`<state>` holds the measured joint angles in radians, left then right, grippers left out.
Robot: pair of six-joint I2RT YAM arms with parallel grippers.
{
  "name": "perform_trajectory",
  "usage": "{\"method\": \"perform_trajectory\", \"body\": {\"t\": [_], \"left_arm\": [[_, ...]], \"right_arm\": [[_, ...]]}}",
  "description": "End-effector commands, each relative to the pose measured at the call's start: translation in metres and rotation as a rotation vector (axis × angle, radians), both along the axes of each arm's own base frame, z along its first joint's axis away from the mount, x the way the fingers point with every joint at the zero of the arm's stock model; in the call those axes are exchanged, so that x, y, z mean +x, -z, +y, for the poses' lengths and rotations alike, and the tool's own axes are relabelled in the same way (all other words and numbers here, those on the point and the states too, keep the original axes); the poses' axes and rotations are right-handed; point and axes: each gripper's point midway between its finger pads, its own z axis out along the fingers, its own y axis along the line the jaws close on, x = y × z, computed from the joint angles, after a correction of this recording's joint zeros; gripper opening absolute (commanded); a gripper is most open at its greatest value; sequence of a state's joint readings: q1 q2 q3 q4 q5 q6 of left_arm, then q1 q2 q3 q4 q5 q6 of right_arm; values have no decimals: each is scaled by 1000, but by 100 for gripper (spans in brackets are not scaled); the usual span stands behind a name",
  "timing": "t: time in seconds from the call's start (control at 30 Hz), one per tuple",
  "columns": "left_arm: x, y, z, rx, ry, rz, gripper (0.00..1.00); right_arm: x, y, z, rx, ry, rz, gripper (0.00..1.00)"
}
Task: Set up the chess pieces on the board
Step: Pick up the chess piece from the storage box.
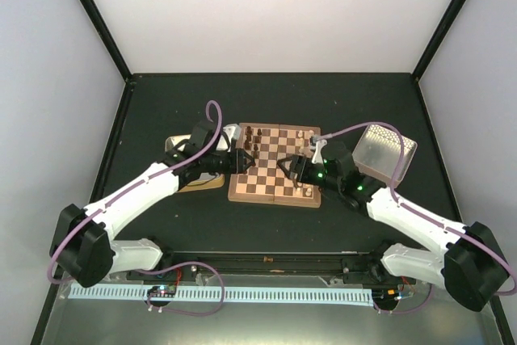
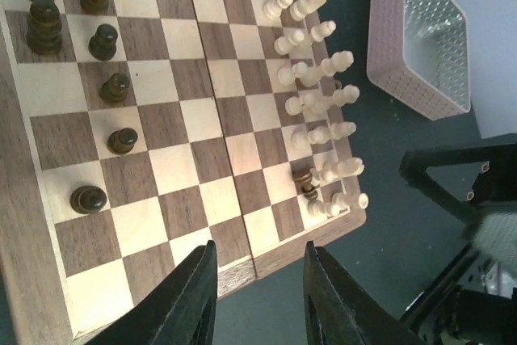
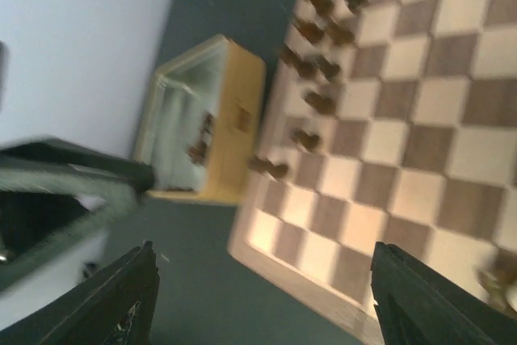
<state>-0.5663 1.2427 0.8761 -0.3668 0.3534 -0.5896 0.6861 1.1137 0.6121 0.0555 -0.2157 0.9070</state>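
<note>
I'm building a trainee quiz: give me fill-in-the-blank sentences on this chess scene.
The chess pieces along the board edge nearest the perforated tray are mostly ___. One ___ chessman stands among them. The right gripper has its jaws ___.
Missing: cream; dark; open.

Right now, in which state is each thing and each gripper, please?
board, open flat, partly set.
dark pieces, upright along one edge.
cream pieces, upright along the opposite edge.
one dark piece, standing among the cream ones.
tin, open, dark bits inside.
tray, nothing visible inside.
left gripper, open, empty.
right gripper, wide open, empty.
</note>
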Motion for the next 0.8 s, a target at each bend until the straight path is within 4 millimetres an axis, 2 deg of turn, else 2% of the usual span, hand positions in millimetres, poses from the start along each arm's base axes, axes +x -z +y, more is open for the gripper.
{"method": "perform_trajectory", "body": {"t": [0.0,0.13,0.33,0.57,0.77], "left_arm": [[2,11,11,102,-35,-25,31],[3,14,16,122,-55,-30,32],[4,12,20,129,-76,-36,33],[-3,14,27,135,-86,-38,34],[-10,17,31,134,-89,-35,35]], "right_arm": [[-34,40,-14,-283,-160,-9,73],[-61,51,-6,-368,-298,-28,72],[-106,77,14,-517,-506,-41,63],[-159,96,45,-678,-762,-154,63],[-202,125,51,-824,-970,-197,62]]}}
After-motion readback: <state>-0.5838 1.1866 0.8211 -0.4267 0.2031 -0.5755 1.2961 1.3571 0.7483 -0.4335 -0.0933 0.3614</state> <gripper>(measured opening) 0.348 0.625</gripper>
